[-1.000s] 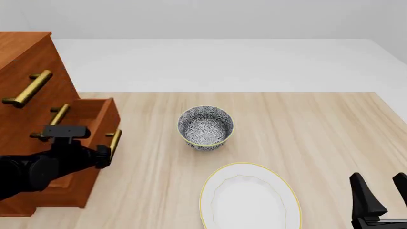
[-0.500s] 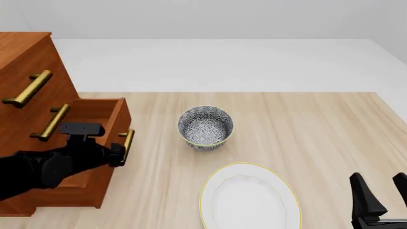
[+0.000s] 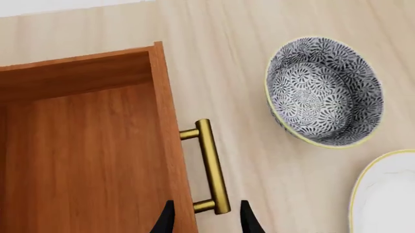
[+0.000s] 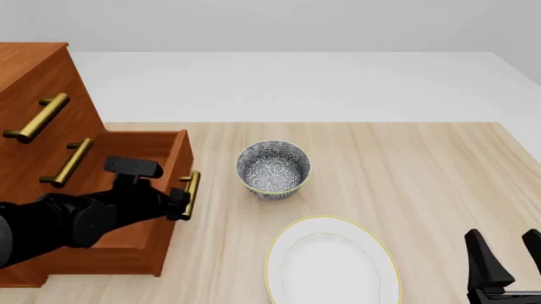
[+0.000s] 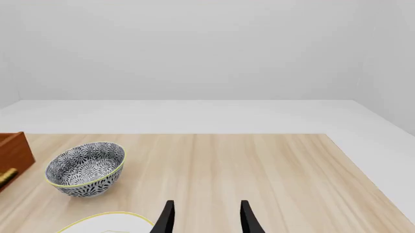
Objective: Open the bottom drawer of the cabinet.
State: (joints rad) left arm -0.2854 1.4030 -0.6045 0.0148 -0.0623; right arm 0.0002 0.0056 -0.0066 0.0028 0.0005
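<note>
The cabinet [image 4: 34, 82] stands at the table's left. Its bottom drawer [image 4: 139, 149] is pulled well out, and the left wrist view shows its bare inside [image 3: 84, 160]. The drawer's brass handle [image 4: 192, 189] faces the bowl and also shows in the left wrist view [image 3: 212, 165]. My left gripper [image 4: 180, 204] is at the handle's near end. In the left wrist view [image 3: 207, 221] its jaws stand wide apart, one finger inside the drawer front and one outside the handle. My right gripper [image 4: 507, 263] is open and empty at the front right, also in the right wrist view [image 5: 206, 218].
A patterned bowl [image 4: 272, 170] stands just right of the open drawer, a short gap from the handle. A white plate with a gold rim [image 4: 331, 263] lies in front of it. The two upper drawers with brass handles [image 4: 38, 117] [image 4: 68, 161] are shut.
The bottom drawer has slid further out to the right, towards the bowl, with my left gripper moving along at its handle. The right arm has not moved.
</note>
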